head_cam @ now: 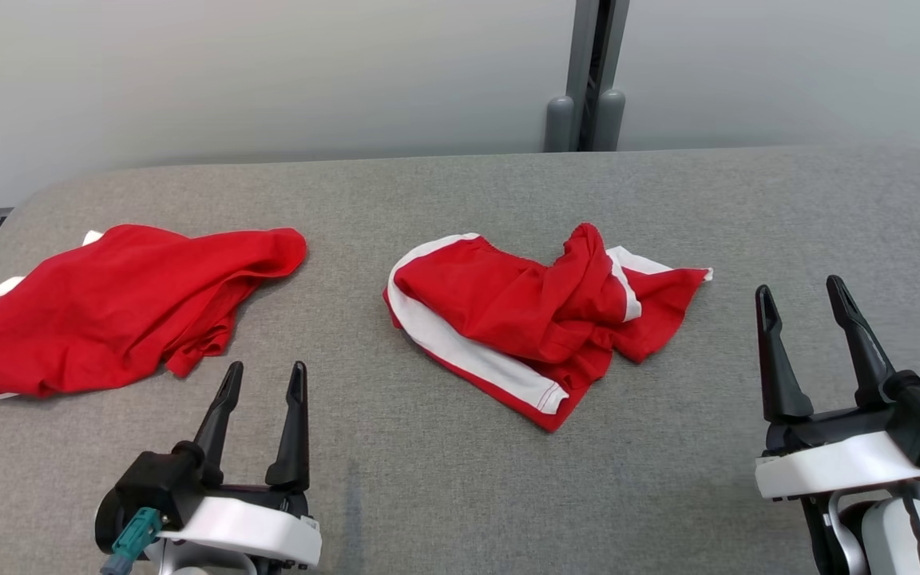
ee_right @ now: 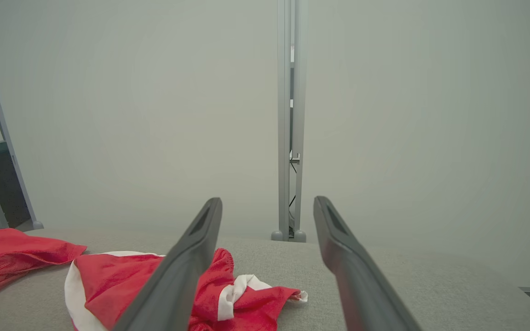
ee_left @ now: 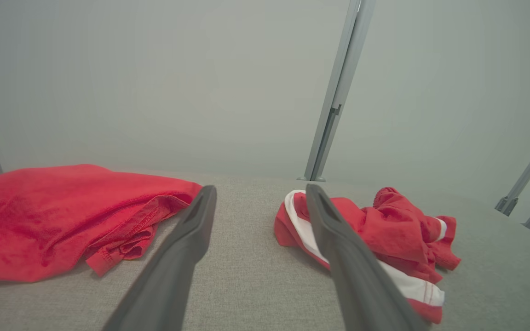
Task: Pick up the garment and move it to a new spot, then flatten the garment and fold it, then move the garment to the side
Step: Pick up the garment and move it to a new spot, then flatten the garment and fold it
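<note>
In the middle of the grey padded table (head_cam: 444,495), the striped red garment (head_cam: 540,319), crumpled, one part thrown over another, with a white band curving along its near-left edge. Probably lying there so as to be in reach of both arms alike. At the near left, the left gripper (head_cam: 265,369), fingers pointing to the far side, spread fully wide, nothing between them, over bare table between the two cloths. At the near right, the right gripper (head_cam: 800,287), well apart from the garment, equally wide and empty. Seemingly raised and open in order to come down on the fabric from both sides. At the left, a second red garment (head_cam: 109,307), loosely heaped, reaching the left edge of the table, not touching the middle one; cannot tell whether part of the same job. Behind the far edge, a grey post (head_cam: 588,80) against a pale wall. Judged from the heap: not yet flattened, not yet folded. Needed next, most likely: two grips on opposite edges, to avoid lifting a double layer.
</note>
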{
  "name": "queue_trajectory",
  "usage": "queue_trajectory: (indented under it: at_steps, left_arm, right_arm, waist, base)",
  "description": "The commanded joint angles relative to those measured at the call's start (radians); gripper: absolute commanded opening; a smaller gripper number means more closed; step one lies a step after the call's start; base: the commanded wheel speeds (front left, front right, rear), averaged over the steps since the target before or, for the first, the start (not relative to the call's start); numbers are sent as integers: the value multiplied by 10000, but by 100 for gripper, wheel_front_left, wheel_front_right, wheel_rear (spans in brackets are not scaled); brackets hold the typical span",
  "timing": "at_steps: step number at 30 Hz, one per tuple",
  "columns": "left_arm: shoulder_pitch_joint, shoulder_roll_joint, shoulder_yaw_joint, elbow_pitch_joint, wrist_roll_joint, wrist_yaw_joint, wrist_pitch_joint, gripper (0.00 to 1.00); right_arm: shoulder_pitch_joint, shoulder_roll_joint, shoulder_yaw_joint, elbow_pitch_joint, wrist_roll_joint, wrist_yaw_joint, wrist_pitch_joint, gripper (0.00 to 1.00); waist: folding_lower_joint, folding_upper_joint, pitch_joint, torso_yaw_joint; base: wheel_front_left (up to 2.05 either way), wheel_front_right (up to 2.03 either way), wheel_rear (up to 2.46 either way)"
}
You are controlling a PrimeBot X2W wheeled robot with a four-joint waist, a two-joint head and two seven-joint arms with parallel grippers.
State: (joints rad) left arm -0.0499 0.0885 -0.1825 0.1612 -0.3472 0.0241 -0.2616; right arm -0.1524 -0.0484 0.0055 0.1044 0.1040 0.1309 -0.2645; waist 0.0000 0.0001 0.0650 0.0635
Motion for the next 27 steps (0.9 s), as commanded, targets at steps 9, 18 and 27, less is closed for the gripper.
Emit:
queue_trajectory:
  at_steps: [9,18,27]
  left_arm:
    - [-303,-290,167,280,592,-512,-36,100]
    - [-664,-362,-264,624,334,-586,-37,100]
    - [-876,-364,-927,697,-85,-386,-37,100]
  right_arm:
    - [-701,-181,298,847,198,-3,-5,100]
    - [-3229,-1275,1179,3560,1722,-3,1884,100]
    - [-5089,-2019,1380,5963,3648,-1,3708,100]
  waist:
    - [0,-1,439,556]
    - [0,-1,1150,1603]
    - [0,-1,1538,2573]
  base:
    - [0,0,0]
    - [0,0,0]
    - [0,0,0]
